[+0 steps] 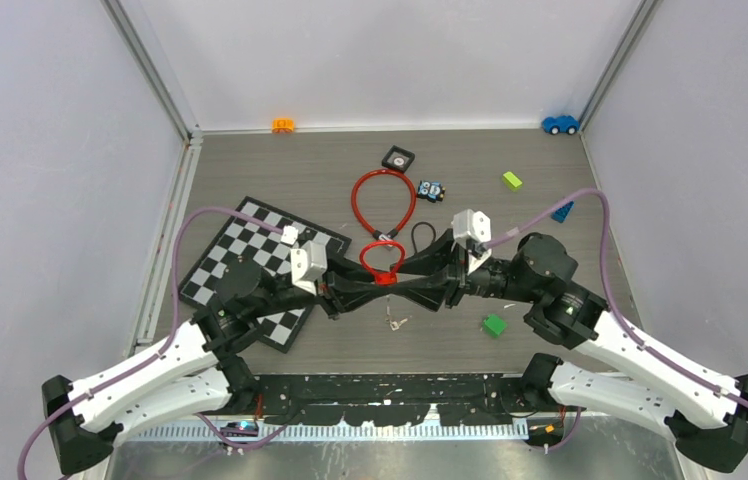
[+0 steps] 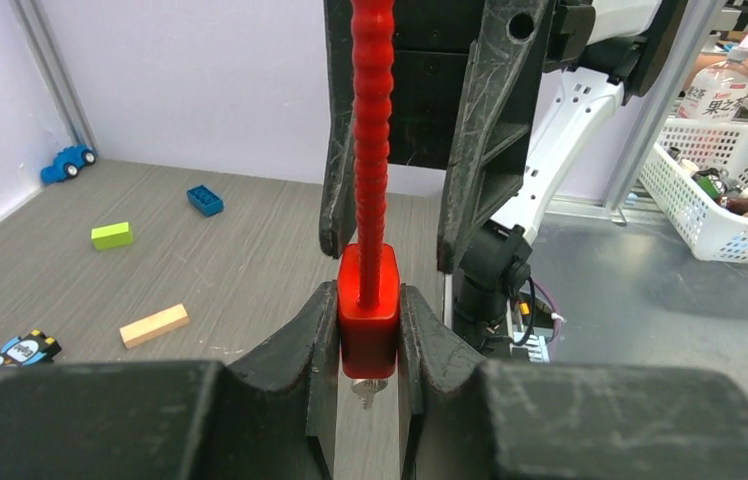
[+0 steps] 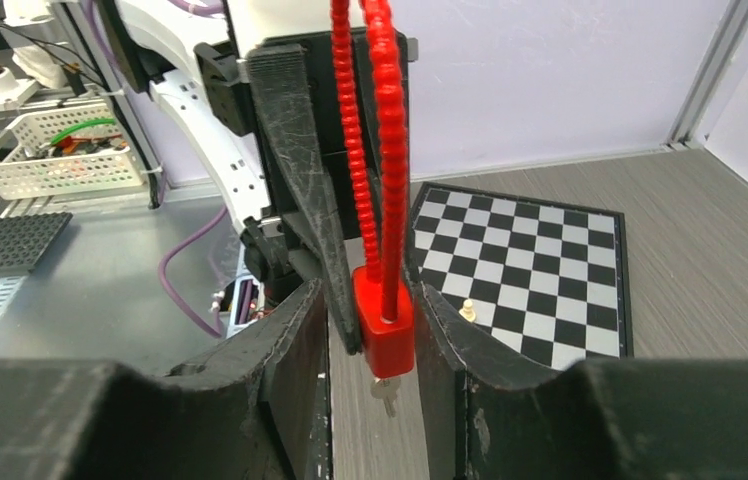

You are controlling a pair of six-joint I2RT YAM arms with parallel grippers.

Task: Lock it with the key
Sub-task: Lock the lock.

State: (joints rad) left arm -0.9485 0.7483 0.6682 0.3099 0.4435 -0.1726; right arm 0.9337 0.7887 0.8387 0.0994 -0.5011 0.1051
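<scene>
Fingers [image 2: 318, 335] of the left gripper [image 2: 368, 300] pinch the red lock body [image 2: 367, 330] from both sides, pads flat against it. A silver key [image 2: 367, 392] pokes out of the lock's underside, just below the grip. The red ribbed cable [image 2: 371, 130] rises straight up out of the lock body between the fingers.

Facing it from the opposite side, the right gripper [image 3: 372, 292] has its jaws spread, one finger on each side of the same lock body. They stand a little off it, and one finger of the left gripper sits in the gap on one side. From this wrist the key hangs below the lock, between the two fingers.

In the top view the two grippers meet tip to tip over the middle of the table [image 1: 570, 260], with the lock held off the surface between them. The cable forms a small loop in the air above the lock; a separate large red loop lies on the table beyond the grippers. Just on the near side of the grippers a loose key [image 1: 397, 322] lies on the table. A green block [image 1: 494, 325] sits beside the right gripper's wrist.

Behind the left gripper lies a chessboard [image 1: 250, 262], partly under that arm, with a pale pawn [image 3: 468, 310] standing on it. Farther beyond the grippers are a small black toy car [image 1: 431, 189], a black square piece [image 1: 398, 157] and a lime brick [image 1: 512, 180].
</scene>
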